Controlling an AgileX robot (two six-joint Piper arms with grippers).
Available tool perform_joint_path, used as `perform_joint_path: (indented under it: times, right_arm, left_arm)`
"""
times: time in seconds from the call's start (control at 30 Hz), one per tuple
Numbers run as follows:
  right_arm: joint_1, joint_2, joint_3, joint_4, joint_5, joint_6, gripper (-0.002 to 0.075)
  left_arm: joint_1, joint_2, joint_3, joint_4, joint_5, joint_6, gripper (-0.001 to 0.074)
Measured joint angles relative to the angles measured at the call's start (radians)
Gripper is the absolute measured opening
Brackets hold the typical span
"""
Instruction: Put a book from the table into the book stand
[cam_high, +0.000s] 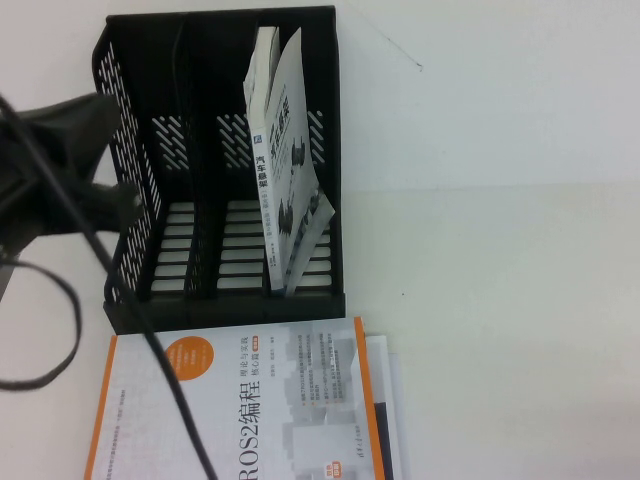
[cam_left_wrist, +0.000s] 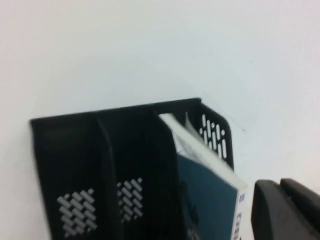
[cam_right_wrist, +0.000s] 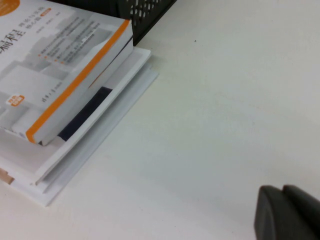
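Observation:
The white book (cam_high: 285, 150) with grey car drawings stands on edge in the right slot of the black book stand (cam_high: 200, 30), leaning right with its cover slightly splayed. In the left wrist view its teal back (cam_left_wrist: 210, 195) shows inside the stand (cam_left_wrist: 75, 150). My left gripper (cam_left_wrist: 281, 210) is shut and empty, just outside the stand's left side, apart from the book. The left arm (cam_high: 60, 150) hangs over the stand's left wall. My right gripper (cam_right_wrist: 282, 212) is shut and empty above the bare white table (cam_right_wrist: 225, 100), out of the high view.
The orange-edged ROS2 book (cam_high: 250, 410) lies on a stack of white books in front of the stand; it also shows in the right wrist view (cam_right_wrist: 55, 65). A black cable (cam_high: 120, 300) crosses the stand's left corner. The table (cam_high: 500, 250) is bare to the right.

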Motion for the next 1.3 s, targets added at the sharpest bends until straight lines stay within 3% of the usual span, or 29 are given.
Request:
perform_joint_path:
  times: [0.17,0.33,0.73,1.0,1.3]
  right_arm:
    - [0.000,0.000,0.000,0.000,0.000,0.000,0.0004]
    - [0.000,0.000,0.000,0.000,0.000,0.000,0.0004]
    - [0.000,0.000,0.000,0.000,0.000,0.000,0.0001]
    - [0.000,0.000,0.000,0.000,0.000,0.000,0.0000]
    - [0.000,0.000,0.000,0.000,0.000,0.000,-0.0001]
  left_arm:
    - [0.004,-0.138,0.026,0.006,0.152,-0.006,-0.0001]
    - [0.068,-0.327,0.120,0.052,0.327,0.045,-0.0001]
    - [0.372,-0.683,0.504,0.060,0.373,-0.121,-0.0001]
    - [0.387,-0.862,0.673,0.060,0.351,-0.161,-0.0002]
    - [0.387,-0.881,0.761,0.060,0.263,-0.223,-0.0002]
